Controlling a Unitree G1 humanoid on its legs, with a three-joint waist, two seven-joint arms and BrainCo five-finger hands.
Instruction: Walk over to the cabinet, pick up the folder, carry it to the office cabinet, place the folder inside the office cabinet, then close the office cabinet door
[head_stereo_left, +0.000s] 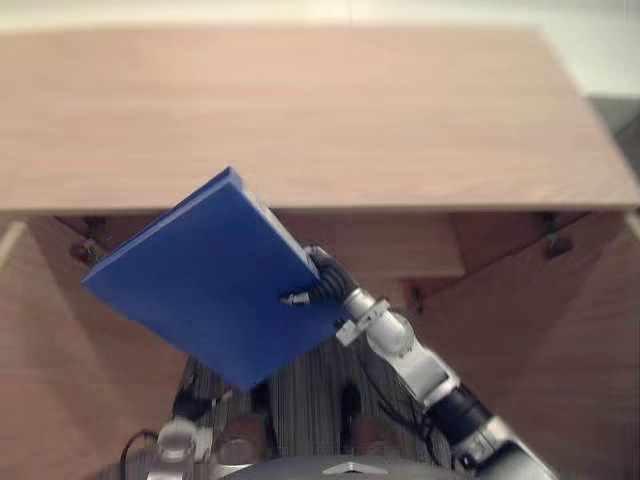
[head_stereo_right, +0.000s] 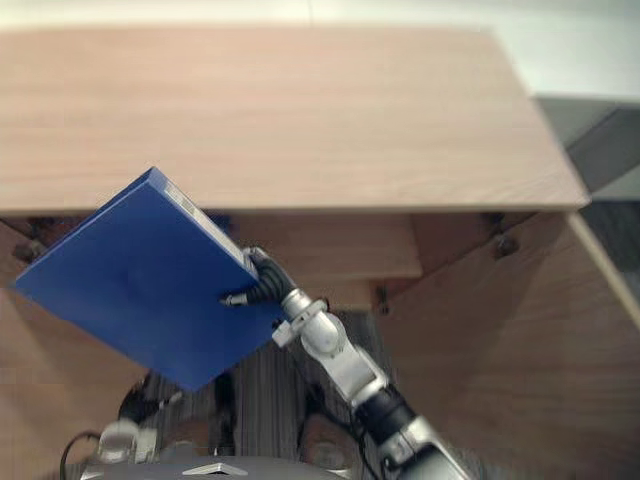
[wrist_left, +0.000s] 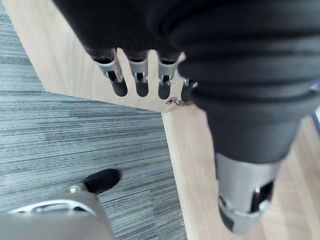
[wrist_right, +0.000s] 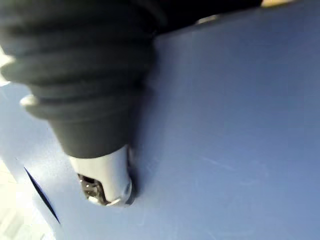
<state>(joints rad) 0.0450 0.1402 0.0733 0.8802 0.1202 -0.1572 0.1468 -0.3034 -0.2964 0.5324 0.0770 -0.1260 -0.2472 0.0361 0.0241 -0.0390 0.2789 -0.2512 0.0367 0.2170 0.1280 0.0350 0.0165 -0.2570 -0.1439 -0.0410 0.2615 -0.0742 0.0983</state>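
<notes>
The blue folder (head_stereo_left: 210, 285) hangs tilted in the air in front of the office cabinet's (head_stereo_left: 300, 110) open front, just below its wooden top. My right hand (head_stereo_left: 326, 281) is shut on the folder's right edge. Its thumb (wrist_right: 106, 182) presses on the blue face (wrist_right: 225, 125), and its fingers are hidden behind the folder. My left hand (wrist_left: 135, 75) hangs low beside the left door with relaxed fingers, holding nothing.
Both cabinet doors stand open, the left door (head_stereo_left: 50, 340) and the right door (head_stereo_left: 560, 330) flanking me. A wooden shelf (head_stereo_left: 400, 250) shows inside, under the top. Grey striped carpet (wrist_left: 75, 135) lies below.
</notes>
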